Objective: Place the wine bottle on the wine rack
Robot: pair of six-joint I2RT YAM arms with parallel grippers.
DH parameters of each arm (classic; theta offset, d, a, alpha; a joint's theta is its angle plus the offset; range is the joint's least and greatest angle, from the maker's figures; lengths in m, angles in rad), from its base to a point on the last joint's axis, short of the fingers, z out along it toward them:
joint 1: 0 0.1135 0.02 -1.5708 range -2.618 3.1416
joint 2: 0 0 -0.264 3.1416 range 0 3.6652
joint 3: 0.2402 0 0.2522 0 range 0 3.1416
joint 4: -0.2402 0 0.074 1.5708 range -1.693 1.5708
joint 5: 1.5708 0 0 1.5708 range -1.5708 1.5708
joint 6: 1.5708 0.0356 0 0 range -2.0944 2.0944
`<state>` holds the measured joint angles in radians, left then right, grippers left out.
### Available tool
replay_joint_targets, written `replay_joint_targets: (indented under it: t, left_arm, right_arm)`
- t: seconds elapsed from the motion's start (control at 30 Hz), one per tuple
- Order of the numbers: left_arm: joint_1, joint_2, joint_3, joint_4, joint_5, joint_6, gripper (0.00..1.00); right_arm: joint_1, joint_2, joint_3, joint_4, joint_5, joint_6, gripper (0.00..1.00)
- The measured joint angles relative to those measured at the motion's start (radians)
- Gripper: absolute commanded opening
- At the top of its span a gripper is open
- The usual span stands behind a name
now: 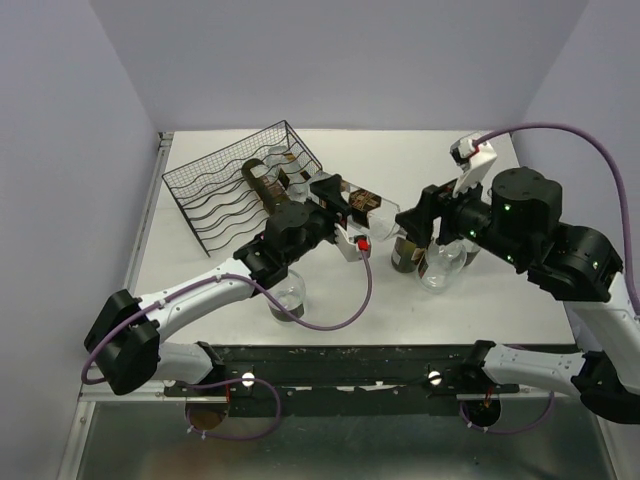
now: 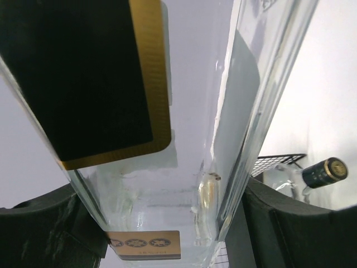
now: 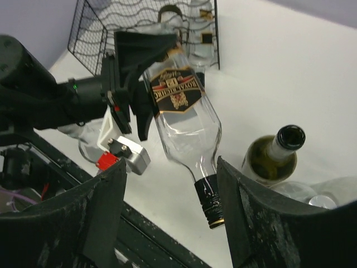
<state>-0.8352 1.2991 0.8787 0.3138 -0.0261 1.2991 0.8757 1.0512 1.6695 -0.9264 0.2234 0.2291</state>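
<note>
Bottle: wine bottle (image 3: 184, 128), clear glass with a black-and-gold label, is held off the surface (image 1: 430, 150). It is tilted, black-capped neck down toward the right arm and base toward the rack, between the rack and the standing bottles.
Left fingers: left fingers (image 2: 39, 234) are clamped on the bottle's body at the label. This hold near the base leaves the neck free.
Right fingers: right fingers (image 3: 83, 223) are spread wide with nothing held. In the wrist view they are seen either side of the capped neck but apart from it.
Rack: wine rack (image 1: 215, 195) sits at the far left of the surface, just beyond the left fingers. Several bottles (image 1: 285, 165) lie in its right part, and the wavy cradles further left appear unoccupied.
Step judged: hold the bottle nearly still while the right fingers come to its neck; bottle not yet laid down.
Obstacles: green bottle (image 3: 273, 156) stands upright just beside the lowered neck, with a clear glass vessel (image 1: 440, 268) next to it. Another clear vessel (image 1: 287, 298) is under the left forearm.
Room: open surface is seen right of the rack. The left wall is close to the rack's far side, so approach from the right is judged easier.
</note>
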Motion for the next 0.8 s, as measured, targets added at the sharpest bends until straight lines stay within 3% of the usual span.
replay_joint_targets:
  t: [0.2, 0.8]
  left_arm:
    - [0.000, 0.000, 0.004, 0.002, -0.002, 0.095, 0.00]
    - [-0.044, -0.132, 0.004, -0.090, -0.026, 0.233, 0.00]
  right_arm:
    - [0.000, -0.011, -0.091, -0.072, -0.016, 0.010, 0.73]
    - [0.000, 0.005, -0.256, -0.057, -0.080, 0.033, 0.70]
